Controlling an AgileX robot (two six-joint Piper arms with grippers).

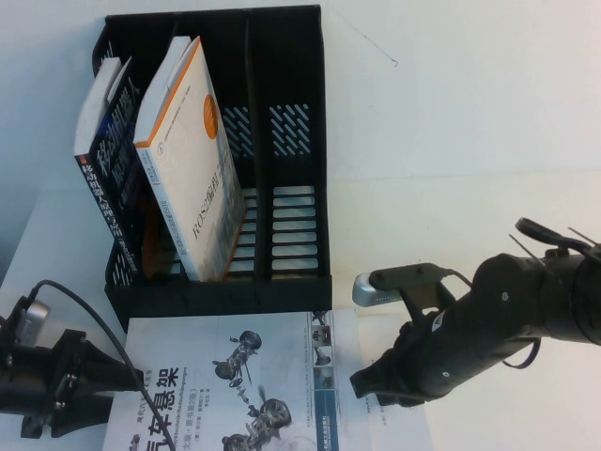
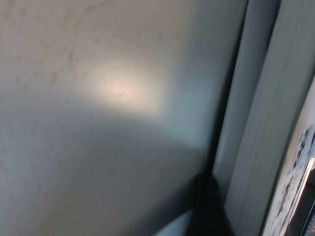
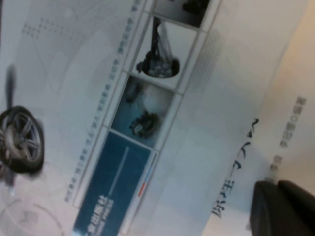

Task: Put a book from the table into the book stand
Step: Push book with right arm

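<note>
Pressing close to the book's right edge, the right gripper (image 1: 368,387) sits low at the near side of the table; its right wrist view shows one dark fingertip (image 3: 280,209) lying over the lettering of the book beneath, and the fingers are closed but not gripping the book. The left gripper (image 1: 111,383) rests at the book's left edge, near the table's front corner; its left wrist view gives only a dark tip beside pale page edges, so the state of those fingers cannot be told.

The book (image 1: 235,385) lies flat, cover up, on another book, just in front of the book stand (image 1: 282,141) and touching or nearly touching its base. It looks like a large, thin paperback with a glossy cover: probably light, floppy when lifted by 1 edge, and slick under the pads. The spine side seems the stiffest place to take hold, with the opposite edge steadied so the pages do not fan.

In the stand, 2 books already lean: a dark-covered book (image 1: 108,141) in the left compartment and a cream book (image 1: 192,160) in the middle. The right compartment appears free and is likely the easiest slot.
</note>
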